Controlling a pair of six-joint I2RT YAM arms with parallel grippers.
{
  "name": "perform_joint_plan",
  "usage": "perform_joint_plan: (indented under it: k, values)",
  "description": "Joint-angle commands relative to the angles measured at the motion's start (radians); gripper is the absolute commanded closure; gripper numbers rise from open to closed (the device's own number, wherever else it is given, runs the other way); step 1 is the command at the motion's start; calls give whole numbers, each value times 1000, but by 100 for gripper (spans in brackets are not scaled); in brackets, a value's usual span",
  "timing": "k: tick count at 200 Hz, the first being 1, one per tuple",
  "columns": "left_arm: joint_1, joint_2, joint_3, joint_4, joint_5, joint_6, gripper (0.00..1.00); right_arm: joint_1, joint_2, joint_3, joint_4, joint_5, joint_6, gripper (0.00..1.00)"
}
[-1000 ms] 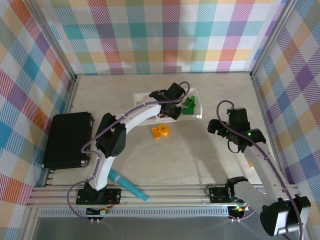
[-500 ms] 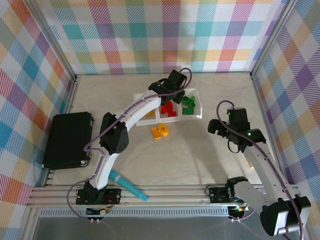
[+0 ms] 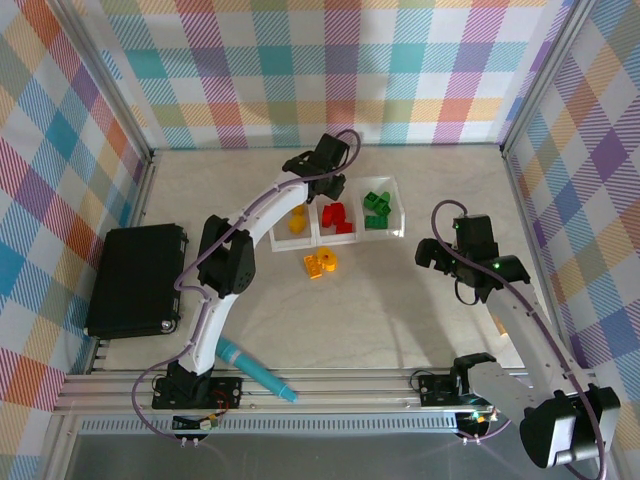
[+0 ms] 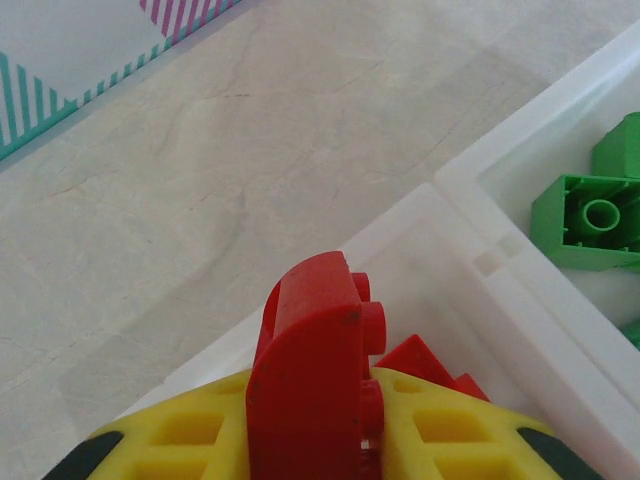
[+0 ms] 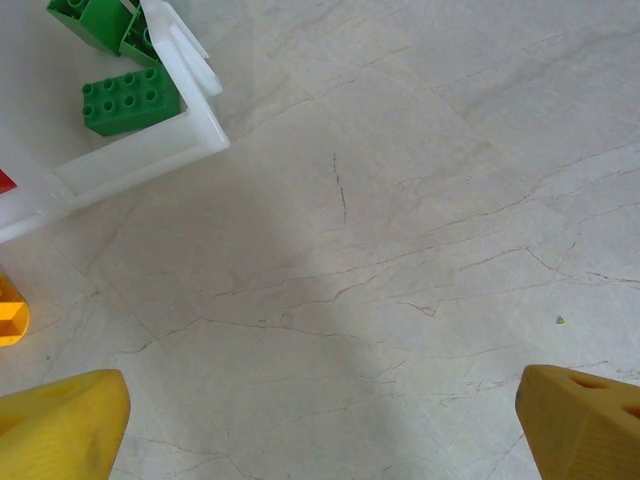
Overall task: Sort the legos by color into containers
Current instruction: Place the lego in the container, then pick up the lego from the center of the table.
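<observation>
I have the left gripper point(image 4: 312, 445) clamped on a red brick point(image 4: 310, 340), with a yellow finger point(image 4: 190, 440) pressing it from each side and its studs facing right in the wrist view. The brick hangs above the far part of the clear tray point(image 4: 478, 228), over the middle compartment, where another red brick point(image 4: 420, 358) lies just below it. In the overhead view that middle compartment holds the red bricks point(image 3: 335, 217). The compartment to its left holds yellow bricks point(image 3: 298, 220), and the one to its right holds the green bricks point(image 3: 377, 210). Two loose orange bricks point(image 3: 320, 263) lie together on the table point(image 3: 400, 320), just off the tray's near edge and below the middle compartment. The right gripper point(image 5: 320, 420) has its fingers spread wide with nothing between them. It is off the tray's near right corner, over bare table and apart from the tray. A black box point(image 3: 135, 280) sits well to the tray's left, and a teal pen point(image 3: 255, 368) lies well to its near side.
</observation>
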Motion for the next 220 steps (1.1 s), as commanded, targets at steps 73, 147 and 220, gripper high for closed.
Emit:
perform_joint_plan:
  k: [73,147,220]
  values:
    - [4,45,-29,52,80,-53,58,-8,-14,6,-3,9,3,1]
    - [4,-81,-143,126,101,-90,36,-8,-27,1,-9,10,5,1]
    - [0,-374,-431,190,154,-264,17,-8,-27,-2,3,1,15,1]
